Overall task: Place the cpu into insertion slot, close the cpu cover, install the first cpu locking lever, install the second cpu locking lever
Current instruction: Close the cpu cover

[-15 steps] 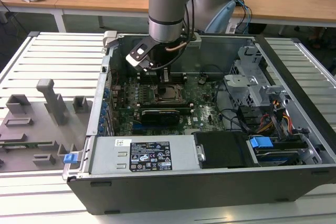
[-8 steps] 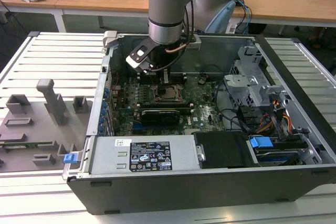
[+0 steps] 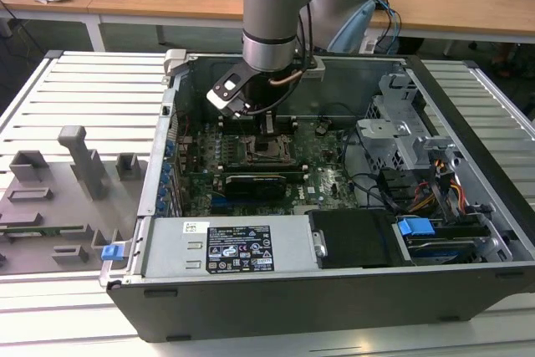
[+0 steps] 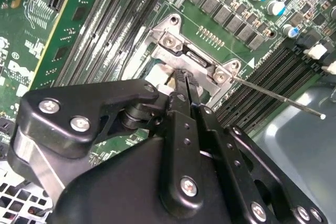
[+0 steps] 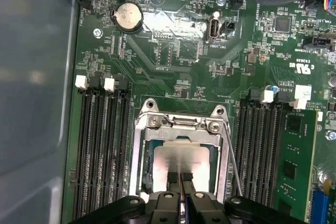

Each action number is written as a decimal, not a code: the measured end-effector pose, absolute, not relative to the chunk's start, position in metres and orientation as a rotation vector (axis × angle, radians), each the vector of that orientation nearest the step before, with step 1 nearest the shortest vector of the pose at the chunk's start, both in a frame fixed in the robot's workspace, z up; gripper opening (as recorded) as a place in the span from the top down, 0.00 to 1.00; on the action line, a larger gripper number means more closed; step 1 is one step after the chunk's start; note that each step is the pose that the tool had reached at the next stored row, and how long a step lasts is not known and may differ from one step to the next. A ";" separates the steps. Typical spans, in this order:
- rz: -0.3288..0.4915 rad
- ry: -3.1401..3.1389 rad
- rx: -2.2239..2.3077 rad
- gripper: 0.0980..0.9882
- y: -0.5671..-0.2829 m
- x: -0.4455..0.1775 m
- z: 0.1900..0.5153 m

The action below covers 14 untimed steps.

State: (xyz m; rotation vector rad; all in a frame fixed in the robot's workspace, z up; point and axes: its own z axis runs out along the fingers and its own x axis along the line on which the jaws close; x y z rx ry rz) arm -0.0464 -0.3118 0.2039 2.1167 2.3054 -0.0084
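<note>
Reaching into the open computer case [image 3: 334, 307], the end effector [image 5: 180, 179], fingers pinched narrow and empty, meets the cpu [image 5: 181, 153] seated in the insertion slot [image 3: 269, 153] mid-motherboard [image 5: 173, 51], apparently pressing the framing cpu cover [image 5: 137, 153] flat; one locking lever [image 4: 278, 97] stands free.

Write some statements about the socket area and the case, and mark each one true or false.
1. The cpu lies in the insertion slot. True.
2. The tool holds the cpu high above the motherboard. False: its fingertips are together, low over the seated cpu.
3. A thin locking lever sticks out away from the socket. True.
4. The computer case is closed up. False: its side is open and the board is exposed.
5. A round coin battery sits on the motherboard. True.
</note>
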 end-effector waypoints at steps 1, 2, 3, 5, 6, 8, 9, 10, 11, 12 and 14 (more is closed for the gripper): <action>-0.004 2.307 2.118 0.93 -0.312 -0.046 0.204; -0.003 2.307 2.119 0.93 -0.311 -0.046 0.204; -0.001 2.307 2.119 0.93 -0.311 -0.046 0.205; -0.001 2.307 2.118 0.93 -0.309 -0.046 0.209; 0.000 2.307 2.118 0.93 -0.309 -0.046 0.210; -0.001 2.307 2.118 0.93 -0.309 -0.046 0.215; 0.000 2.306 2.118 0.93 -0.309 -0.046 0.218; -0.001 2.306 2.118 0.93 -0.309 -0.046 0.219; 0.000 2.306 2.118 0.93 -0.309 -0.046 0.221; -0.001 2.306 2.118 0.93 -0.309 -0.044 0.222; -0.001 2.306 2.118 0.93 -0.309 -0.040 0.222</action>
